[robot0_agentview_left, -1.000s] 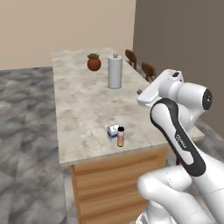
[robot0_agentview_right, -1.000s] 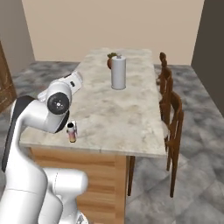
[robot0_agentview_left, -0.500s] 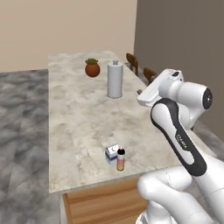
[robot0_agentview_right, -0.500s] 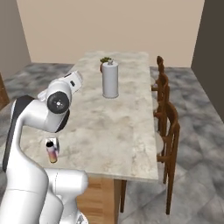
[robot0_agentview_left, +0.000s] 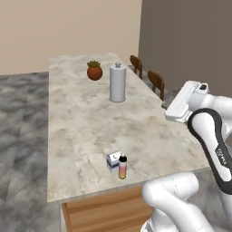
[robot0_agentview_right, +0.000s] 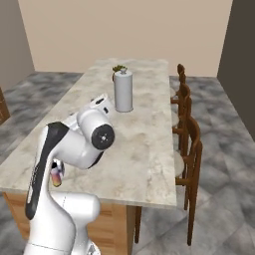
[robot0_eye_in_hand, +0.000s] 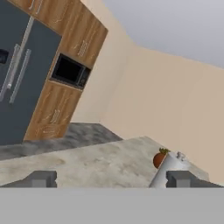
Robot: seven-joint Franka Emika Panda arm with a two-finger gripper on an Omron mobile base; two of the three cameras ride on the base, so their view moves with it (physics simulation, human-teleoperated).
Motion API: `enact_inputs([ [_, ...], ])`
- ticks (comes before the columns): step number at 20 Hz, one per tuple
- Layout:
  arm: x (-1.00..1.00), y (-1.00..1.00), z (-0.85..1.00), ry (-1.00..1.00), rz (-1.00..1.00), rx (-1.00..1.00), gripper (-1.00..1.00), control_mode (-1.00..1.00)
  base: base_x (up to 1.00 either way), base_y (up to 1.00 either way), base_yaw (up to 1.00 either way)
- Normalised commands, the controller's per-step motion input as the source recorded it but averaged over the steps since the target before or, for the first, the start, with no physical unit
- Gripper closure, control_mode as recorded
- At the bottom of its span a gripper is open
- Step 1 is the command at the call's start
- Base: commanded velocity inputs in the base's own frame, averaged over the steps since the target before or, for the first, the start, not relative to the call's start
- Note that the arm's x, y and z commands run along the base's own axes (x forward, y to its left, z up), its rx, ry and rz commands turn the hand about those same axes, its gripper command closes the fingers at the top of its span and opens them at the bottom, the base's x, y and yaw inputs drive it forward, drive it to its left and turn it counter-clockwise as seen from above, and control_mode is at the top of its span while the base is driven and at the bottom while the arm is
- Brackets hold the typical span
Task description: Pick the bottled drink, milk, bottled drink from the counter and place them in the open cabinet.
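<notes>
One slim bottle (robot0_agentview_left: 122,166) touches boxy carton (robot0_agentview_left: 113,160) — veined counter (robot0_agentview_left: 81,122).

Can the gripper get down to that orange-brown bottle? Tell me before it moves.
Probably yes. The bottled drink stands near the counter edge, only the milk close behind it; the open gripper is raised, nothing between.

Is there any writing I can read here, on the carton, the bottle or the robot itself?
Nothing can be read.
The robot arm has small white lettering along its black section: too blurred to read.
The milk carton shows blue panels, no legible words.
The bottled drink shows only colour, no readable print.
The grey canister is plain.
</notes>
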Motion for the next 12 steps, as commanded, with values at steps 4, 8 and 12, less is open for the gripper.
enact_inputs([
  [4,-0.27,-0.22,-0.5,0.13,0.33,-0.06,-1.0,-1.0,0.0,0.0,0.0],
  [8,-0.15,-0.1,-0.59,0.13,0.41,-0.11,-1.0,-1.0,0.0,0.0,0.0],
  [12,-0.01,0.0,-0.69,0.13,0.43,-0.14,-1.0,-1.0,0.0,0.0,0.0],
])
